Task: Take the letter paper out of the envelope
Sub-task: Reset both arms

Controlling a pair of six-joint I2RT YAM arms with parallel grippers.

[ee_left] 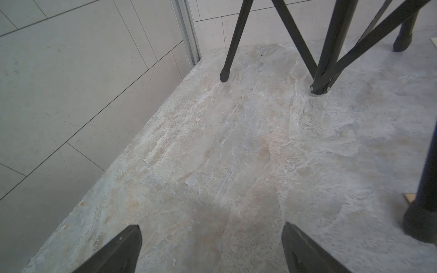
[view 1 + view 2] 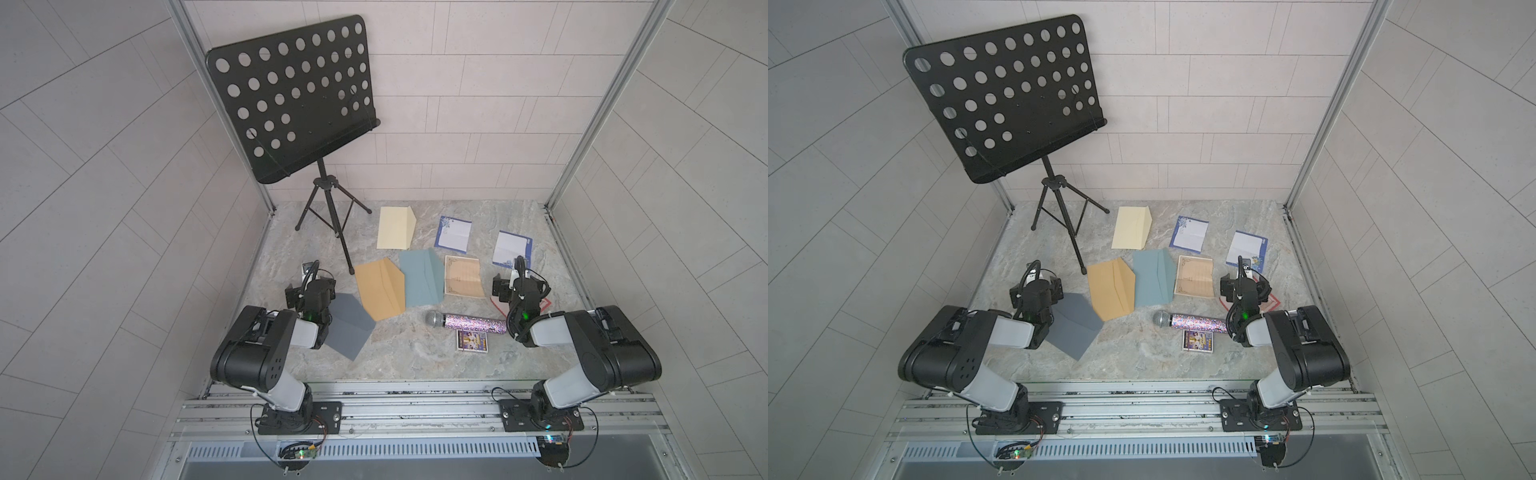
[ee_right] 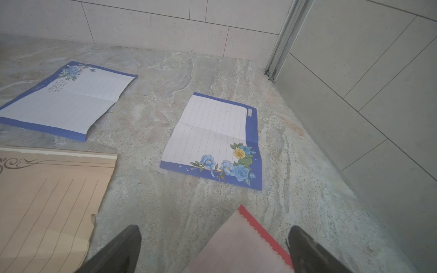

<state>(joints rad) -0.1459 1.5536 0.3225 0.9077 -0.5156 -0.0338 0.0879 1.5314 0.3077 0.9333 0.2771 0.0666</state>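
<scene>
Paper stock: four envelopes flat on the stone-look table [image 2: 399, 357], placed from the glitter microphone [image 2: 467, 322]. Kraft envelope [image 2: 380, 289] and teal envelope [image 2: 422, 278] sit just beyond its head, edges touching. Cream envelope [image 2: 395, 227] lies farther back. Grey envelope [image 2: 351, 326] lies toward my left arm, partly under it. Flaps look open, I judge so a sheet can slide out; whether any holds one I cannot tell. Blue-bordered letter sheets [image 3: 212, 139] lie loose beyond the microphone's handle. Red-edged sheet [image 3: 238, 243] lies beneath the right gripper [image 3: 214, 236]. That and the left gripper [image 1: 210, 236] are both spread wide, empty. Small picture card lies nearer me than the microphone; stand legs [image 1: 227, 47] hem the left gripper.
</scene>
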